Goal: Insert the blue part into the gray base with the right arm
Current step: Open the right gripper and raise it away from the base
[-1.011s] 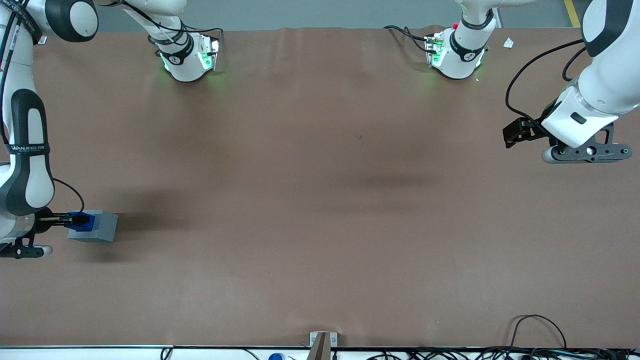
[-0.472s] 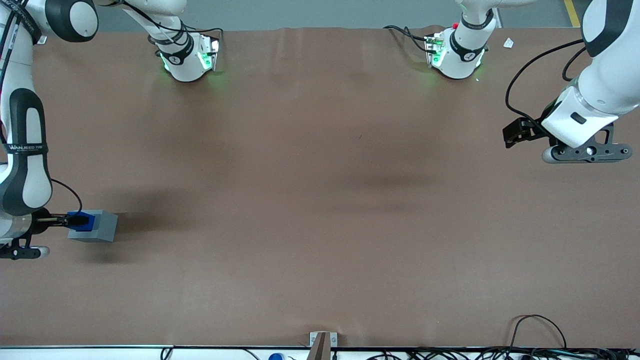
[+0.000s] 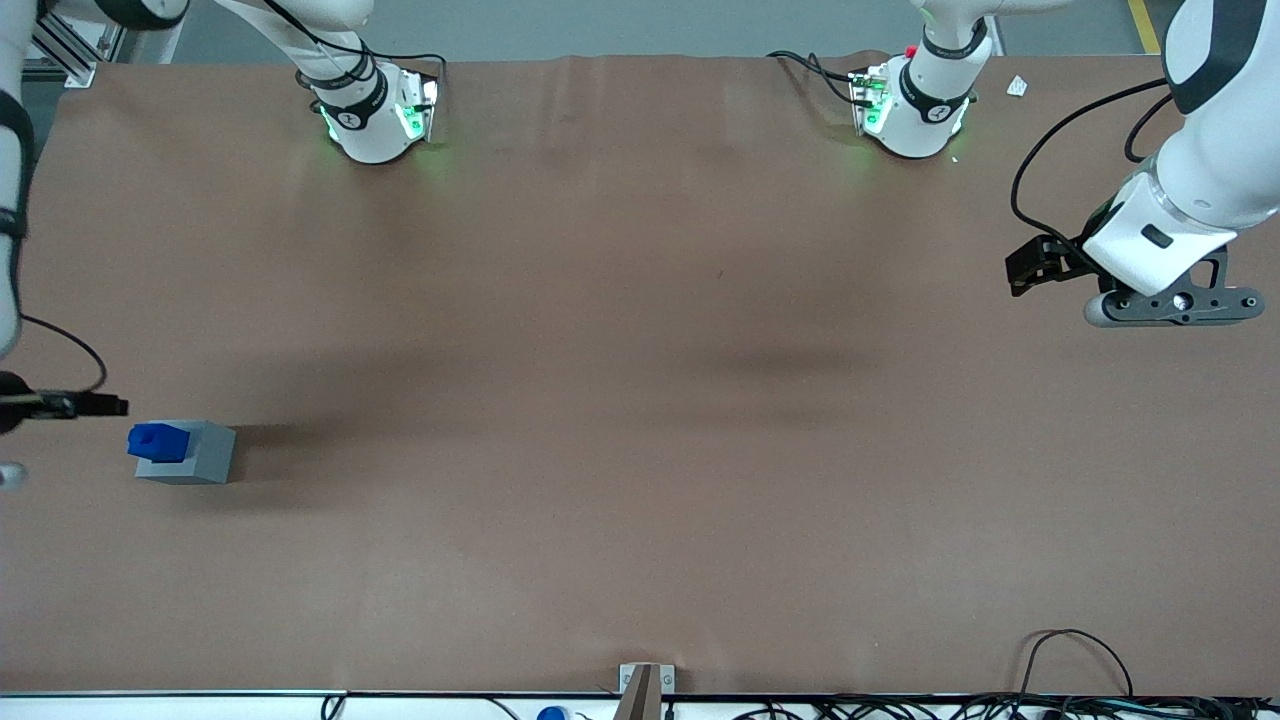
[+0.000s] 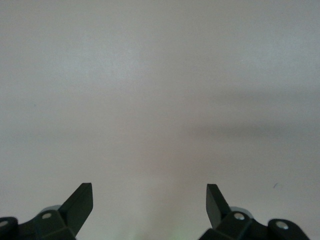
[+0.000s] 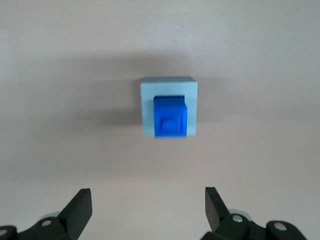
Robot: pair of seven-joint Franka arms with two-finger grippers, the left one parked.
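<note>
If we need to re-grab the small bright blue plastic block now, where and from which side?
Probably from straight above, fingers closing on two facing side walls of the small bright blue plastic block where it stands proud of the light gray boxy base. Its lower part sits in the base, so only the upper part is reachable. The open right gripper hangs above, clear of it.

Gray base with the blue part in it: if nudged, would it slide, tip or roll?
The gray base looks boxy and flat-bottomed, so it would probably slide, not roll. The blue part stands up out of it, perhaps making it slightly top-heavy. The open tool hangs above, touching nothing.
</note>
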